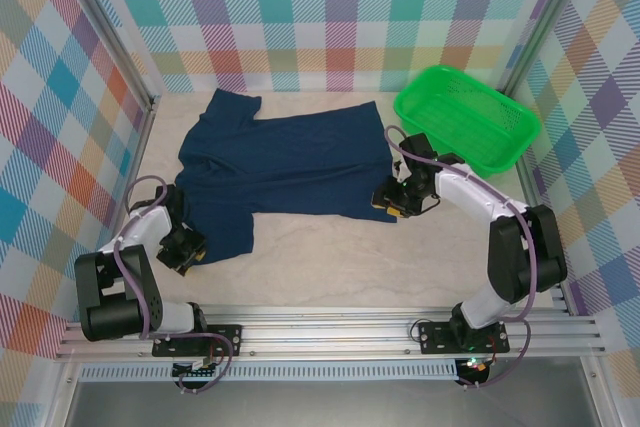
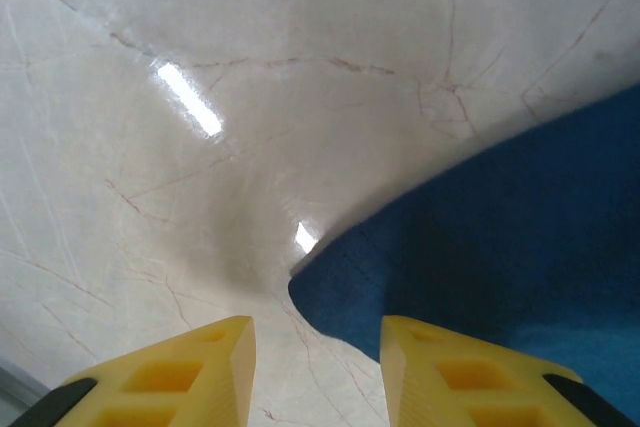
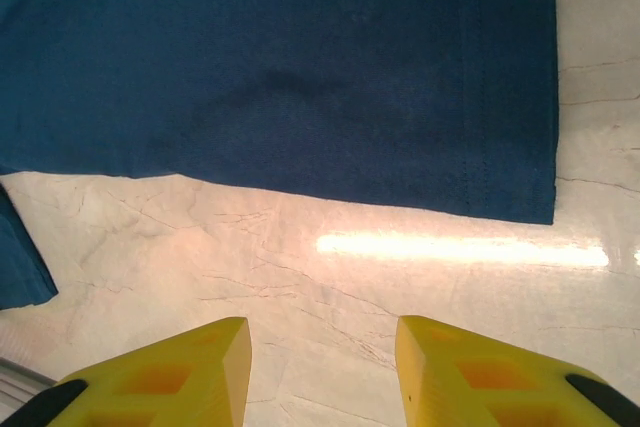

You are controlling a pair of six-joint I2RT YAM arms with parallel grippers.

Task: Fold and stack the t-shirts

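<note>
**Left gripper.** The left gripper (image 2: 318, 372) is open: its jaws stand apart with nothing clamped. A rounded corner of the t-shirt (image 2: 500, 247) lies just ahead of the tips and toward the right-hand jaw, flat on the counter (image 2: 200, 197).

- Risk: if you close here, you will probably catch only the tip of that corner. A shallow bite is likely to slip out as you lift.
- Risk: if you press too low, the tips will scrape the counter.

**Right gripper.** The right gripper (image 3: 322, 372) is also open, over bare counter. The straight hem and its square corner lie just ahead of it, apart from the tips.

- Risk: closing at this position would take no cloth.
- Risk: lifting one side before the other would drag the shirt and bunch it.
- Risk: the green basket (image 1: 465, 117) stands near, beyond the right gripper. A wide swing could knock it.

**Markings.** You can read no brand, label or writing. The cloth shows plain navy, and the print is possibly face down.
</note>
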